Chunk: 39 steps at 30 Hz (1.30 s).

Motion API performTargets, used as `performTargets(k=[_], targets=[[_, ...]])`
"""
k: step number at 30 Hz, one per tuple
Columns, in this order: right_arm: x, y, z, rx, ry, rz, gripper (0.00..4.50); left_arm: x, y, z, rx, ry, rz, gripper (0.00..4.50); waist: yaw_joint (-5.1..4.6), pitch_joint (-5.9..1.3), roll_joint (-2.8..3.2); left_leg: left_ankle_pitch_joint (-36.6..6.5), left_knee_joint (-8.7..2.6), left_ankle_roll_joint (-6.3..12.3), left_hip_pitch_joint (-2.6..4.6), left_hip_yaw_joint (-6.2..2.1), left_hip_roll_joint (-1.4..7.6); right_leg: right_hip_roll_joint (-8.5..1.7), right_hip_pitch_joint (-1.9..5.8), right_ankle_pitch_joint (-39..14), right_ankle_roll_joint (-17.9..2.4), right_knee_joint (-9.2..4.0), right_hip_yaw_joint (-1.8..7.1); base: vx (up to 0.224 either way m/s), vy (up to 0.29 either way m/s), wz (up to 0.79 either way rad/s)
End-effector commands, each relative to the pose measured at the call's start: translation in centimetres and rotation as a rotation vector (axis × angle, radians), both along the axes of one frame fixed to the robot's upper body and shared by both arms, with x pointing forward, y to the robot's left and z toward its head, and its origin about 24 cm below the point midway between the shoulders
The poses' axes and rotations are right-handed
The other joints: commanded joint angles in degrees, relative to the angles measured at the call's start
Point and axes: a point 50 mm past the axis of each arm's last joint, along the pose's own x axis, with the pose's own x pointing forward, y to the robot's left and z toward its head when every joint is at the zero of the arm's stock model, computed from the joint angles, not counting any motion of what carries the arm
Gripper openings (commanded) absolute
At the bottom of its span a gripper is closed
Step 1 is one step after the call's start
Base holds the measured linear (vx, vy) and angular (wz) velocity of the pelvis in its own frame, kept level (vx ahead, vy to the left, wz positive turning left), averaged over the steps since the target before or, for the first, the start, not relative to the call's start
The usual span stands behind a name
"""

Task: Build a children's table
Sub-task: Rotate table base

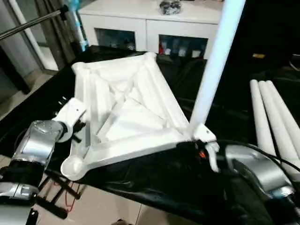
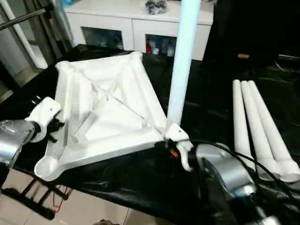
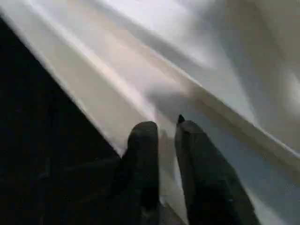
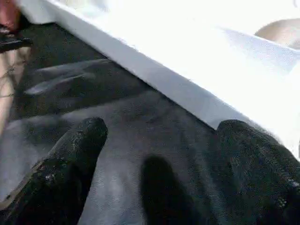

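White ribbed tabletop (image 1: 126, 112) upside down | one leg (image 1: 213, 65) upright | left hand (image 3: 161, 140) nearly together | right hand (image 4: 159, 140) apart

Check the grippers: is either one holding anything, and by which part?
Left gripper: its fingers straddle the tabletop's side rim, narrow gap; a firm clamp cannot be told. Right gripper: open wide beside the corner where a leg stands, holding nothing.

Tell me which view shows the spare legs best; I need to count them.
The right eye view: all three spare legs lie side by side on the black cloth, ends included. The left eye view crops them at its edge. The wrist views show tabletop and cloth.
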Motion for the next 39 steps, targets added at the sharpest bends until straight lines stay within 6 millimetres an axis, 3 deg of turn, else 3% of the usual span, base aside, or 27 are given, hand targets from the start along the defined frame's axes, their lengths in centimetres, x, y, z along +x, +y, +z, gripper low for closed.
performTargets(k=[1, 5, 9, 10, 13, 16, 17, 18, 23, 28, 34, 35, 39], targets=[[0.6, -0.3, 0.0, -0.034, -0.036, -0.027, 3.93, -1.2, 0.2, -1.6, 0.026, 0.107, -0.048, 0.53, -0.09, -3.37, -0.24, -10.75, -4.4, 0.68, 1.24, -1.55, 3.36, -4.37, 2.03, -7.09, -13.52, -3.49, 2.74, 0.0, 0.0, 0.0], [1.6, -0.2, -0.6, -0.063, -0.058, -0.078, 3.77, -2.2, -0.7, -2.2, 0.012, 0.202, -0.195, 0.29, -0.5, -3.46, -0.02, -11.15, -4.44, 0.47, 1.18, -1.65, 3.38, -4.54, 2.05, -6.55, -14.04, -3.42, 2.75, 0.0, 0.0, 0.0], [2.7, 0.2, -1.2, -0.096, -0.1, -0.131, 3.46, -3.9, -2.5, -2.6, -0.038, 0.305, -0.429, 0.09, -1.05, -3.03, 0.03, -14.56, -4.71, -0.57, 1.48, -1.55, 3.35, -4.4, 1.8, -10.95, -13.96, -3.8, 2.88, 0.0, 0.0, 0.0], [3.0, 0.3, -1.2, -0.097, -0.108, -0.151, 3.19, -4.4, -2.9, -2.8, -0.057, 0.332, -0.467, 0.0, -1.1, -3.02, 0.17, -15.07, -4.85, -0.91, 1.38, -1.57, 3.38, -4.54, 1.76, -11.59, -13.99, -3.81, 2.9, 0.0, 0.0, 0.0], [3.8, 0.5, -1.4, -0.107, -0.129, -0.202, 3.08, -5.1, -4.0, -3.0, -0.107, 0.364, -0.536, 0.0, -1.29, -2.88, 0.13, -16.61, -5.0, -1.67, 1.53, -1.5, 3.28, -4.25, 1.67, -12.45, -13.92, -3.73, 2.93, 0.0, 0.0, 0.0], [5.2, 0.9, -1.4, -0.124, -0.178, -0.285, 2.98, -5.4, -7.0, -2.7, -0.205, 0.33, -0.646, 0.0, -1.47, -2.76, 0.11, -18.08, -4.91, -2.27, 1.63, -1.45, 3.11, -4.37, 1.58, -15.17, -13.85, -3.91, 3.05, 0.0, 0.0, 0.0], [5.5, 1.1, -1.4, -0.127, -0.188, -0.298, 2.8, -5.3, -8.2, -2.5, -0.255, 0.305, -0.678, 0.0, -1.52, -2.72, -0.45, -18.21, -4.97, -2.13, 1.64, -1.35, 3.17, -4.36, 1.57, -15.82, -13.63, -4.06, 3.11, 0.0, 0.0, 0.0], [5.5, 1.2, -1.4, -0.127, -0.19, -0.3, 2.72, -5.3, -8.5, -2.5, -0.264, 0.303, -0.684, 0.0, -1.33, -2.79, -0.16, -18.24, -4.82, -2.16, 1.89, -1.34, 3.18, -4.45, 1.39, -16.36, -13.61, -4.04, 3.15, 0.0, 0.0, 0.0], [6.1, 1.8, -1.4, -0.117, -0.204, -0.314, 2.28, -5.0, -11.4, -2.3, -0.31, 0.282, -0.762, 0.0, -1.33, -2.92, -0.44, -15.65, -4.83, -1.23, 1.43, -1.33, 3.1, -4.22, 1.81, -14.7, -12.51, -3.93, 3.13, 0.0, 0.0, 0.0], [6.3, 2.1, -1.5, -0.111, -0.214, -0.32, 1.89, -4.1, -15.1, -2.5, -0.333, 0.242, -0.821, 0.0, -1.83, -2.99, -0.15, -15.21, -4.62, -0.76, 1.46, -1.21, 3.01, -4.12, 1.93, -12.99, -13.36, -4.02, 3.04, 0.0, 0.0, 0.0], [6.1, 2.3, -1.7, -0.099, -0.21, -0.315, 1.35, -4.2, -17.1, -2.9, -0.344, 0.252, -0.865, 0.0, -2.49, -3.23, -0.15, -13.4, -4.41, 0.59, 1.05, -1.25, 2.94, -4.08, 2.4, -10.0, -14.14, -3.86, 2.88, 0.0, 0.0, 0.0], [6.1, 2.4, -1.7, -0.096, -0.21, -0.313, 1.28, -4.2, -17.3, -2.9, -0.344, 0.253, -0.867, 0.0, -2.51, -3.22, 0.06, -13.38, -4.41, 0.72, 1.04, -1.27, 2.94, -4.15, 2.44, -9.98, -14.29, -3.85, 2.85, 0.0, 0.0, 0.0], [6.1, 2.9, -1.6, -0.079, -0.223, -0.306, 0.95, -4.1, -17.6, -2.9, -0.343, 0.235, -0.869, 0.0, -2.76, -3.09, -0.06, -14.64, -4.47, 1.03, 1.08, -1.27, 3.0, -4.13, 2.3, -12.28, -14.29, -4.16, 2.8, 0.0, 0.0, 0.0]])
